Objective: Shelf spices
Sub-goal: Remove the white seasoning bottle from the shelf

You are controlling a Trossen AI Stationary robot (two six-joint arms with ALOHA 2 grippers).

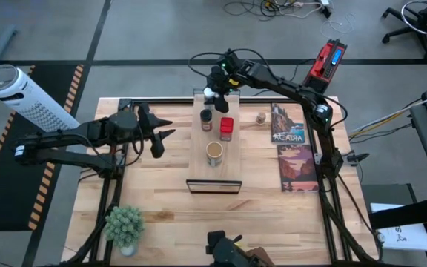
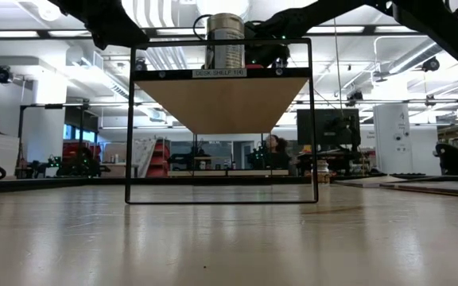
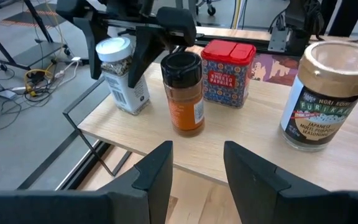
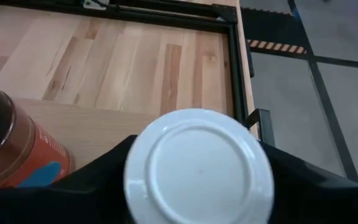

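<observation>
The shelf (image 1: 213,172) is a pale board raised on a black wire frame (image 2: 221,103). Four spices stand on it by their bases. The white-capped jar (image 3: 120,74) is at the far end. The dark-lidded jar (image 3: 184,90), the red tin (image 3: 229,71) and the tan-topped jar (image 3: 325,93) follow toward the near end. My right gripper (image 1: 215,90) reaches in from the far right and is shut on the white-capped jar. My left gripper (image 3: 197,168) is open. It hovers left of the shelf (image 1: 161,137), pointing at the jars. My right gripper pinches the white-capped jar by its cap (image 4: 199,165) and upper body, one finger (image 3: 95,40) on each side. The fingers come from above, slanting down from the right side. The jar is upright, and its base (image 3: 132,109) rests on the shelf's far end.
Two flat printed game boxes (image 1: 288,126) (image 1: 296,167) lie right of the shelf, with a small object (image 1: 261,117) between them and the shelf. A potted plant (image 1: 124,222) stands at the near left corner. Bare tabletop lies near the shelf's front and to its left.
</observation>
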